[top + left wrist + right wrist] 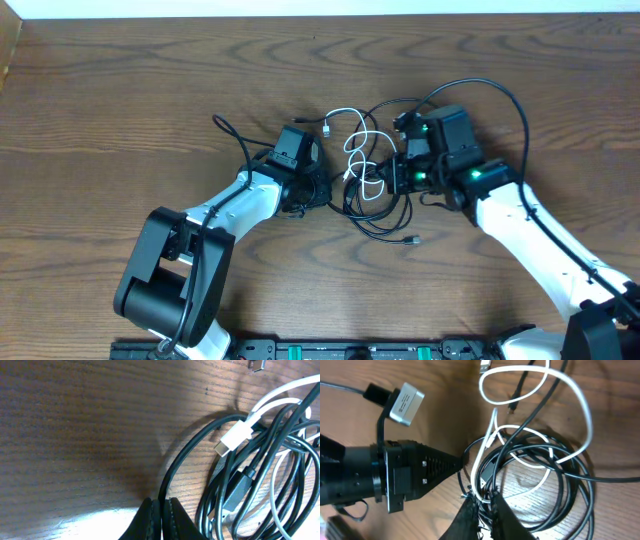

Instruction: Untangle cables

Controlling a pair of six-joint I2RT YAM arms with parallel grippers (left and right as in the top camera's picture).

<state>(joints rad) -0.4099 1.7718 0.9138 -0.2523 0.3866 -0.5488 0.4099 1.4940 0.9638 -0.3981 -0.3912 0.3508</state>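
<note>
Left tool (161, 503): bottom edge of the left wrist view, closest to the lens. Fingers narrow, almost touching, with one black cable (182, 457) running down into the gap. Reads as a pinch on that single strand.
Surface (75, 435): wood grain; carries the whole tangle.
Cables (368, 180): one knot of overlapping loops at the centre of the overhead frame, between the two tools. Black coils and one white cord interlaced.
White cable (580, 415): large loop at upper right of the right wrist view, threaded through the black coils. Its white plug (234, 440) lies on top of the black loops at right of the left wrist view.
Free ends: black plug (412, 240) trails out below the knot in the overhead frame.
Right tool (482, 502): bottom centre of the right wrist view. Narrow, with white and black strands together in the gap. How firmly it clamps them, cannot tell.
Step in hand (judgement): draw the knot apart from both sides.
Method (judgement): pull slowly and low along the surface, left tool toward frame left, right tool toward frame right. Stop if loops tighten rather than slide.
Caution (judgement): right tool has more than one strand, so a pull may drag the whole knot. A re-grip on the white cable alone looks better.
</note>
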